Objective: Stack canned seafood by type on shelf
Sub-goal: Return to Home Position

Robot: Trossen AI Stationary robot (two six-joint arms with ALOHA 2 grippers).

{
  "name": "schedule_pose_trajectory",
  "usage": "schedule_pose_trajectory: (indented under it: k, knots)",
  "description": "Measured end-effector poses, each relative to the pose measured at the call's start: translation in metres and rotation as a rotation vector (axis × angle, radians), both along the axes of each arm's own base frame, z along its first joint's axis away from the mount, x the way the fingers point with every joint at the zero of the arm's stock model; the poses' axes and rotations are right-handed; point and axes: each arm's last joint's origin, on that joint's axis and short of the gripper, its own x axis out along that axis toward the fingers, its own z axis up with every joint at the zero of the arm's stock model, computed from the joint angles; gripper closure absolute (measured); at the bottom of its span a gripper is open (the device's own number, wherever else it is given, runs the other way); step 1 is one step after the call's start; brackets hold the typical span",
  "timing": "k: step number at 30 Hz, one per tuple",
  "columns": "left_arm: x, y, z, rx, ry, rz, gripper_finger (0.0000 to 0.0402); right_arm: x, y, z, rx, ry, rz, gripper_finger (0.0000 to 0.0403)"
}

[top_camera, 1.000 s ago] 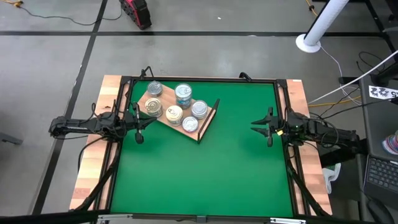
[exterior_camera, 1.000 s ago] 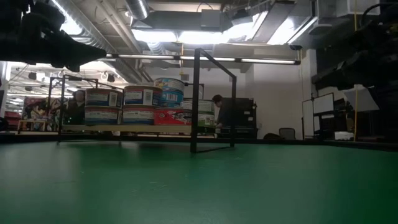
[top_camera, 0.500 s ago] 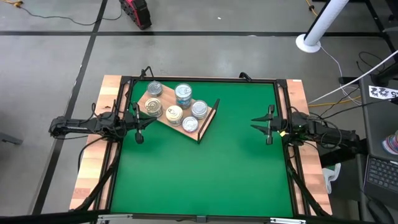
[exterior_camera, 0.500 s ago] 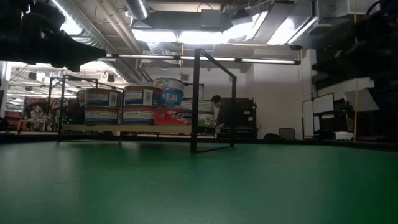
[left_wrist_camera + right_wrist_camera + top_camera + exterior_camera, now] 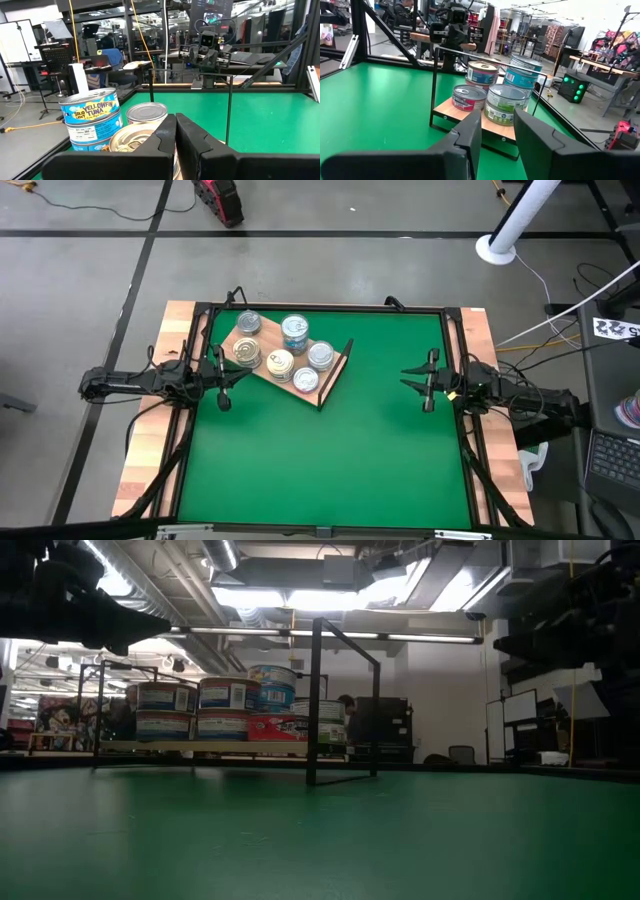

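The right gripper (image 5: pixel 405 379) has shifted slightly toward the middle of the green mat (image 5: pixel 330 460). The left arm and the load have not moved.

Status: all tins (image 5: pixel 294 332) in view stand on the wooden shelf (image 5: pixel 268 342), at the far left of the mat. From above they show as six positions, and the level view shows all but the red one at the front stacked at least two high. No tin lies loose on the mat.

Right gripper: fingers spread, carrying nothing, well apart from the shelf. Left gripper (image 5: pixel 175 131): fingers pressed together on nothing, just beside the shelf and facing the blue yellowfin tuna stack (image 5: pixel 92 122).

Step in hand, as judged: stacking is complete and the arms are parking. The next move calls for drawing each arm back to its own table side, clear of the shelf's wire frame.
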Motion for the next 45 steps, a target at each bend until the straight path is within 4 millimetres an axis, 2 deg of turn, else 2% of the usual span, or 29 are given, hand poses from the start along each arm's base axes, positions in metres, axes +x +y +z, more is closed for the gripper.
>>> schedule_pose_trajectory:
  k: [45]
  knots:
    - [0.0000, 0.0000, 0.0001, 0.000, 0.000, 0.000, 0.0400, 0.0004, 0.0000, -0.0020, 0.003, 0.014, 0.001, 0.0288]
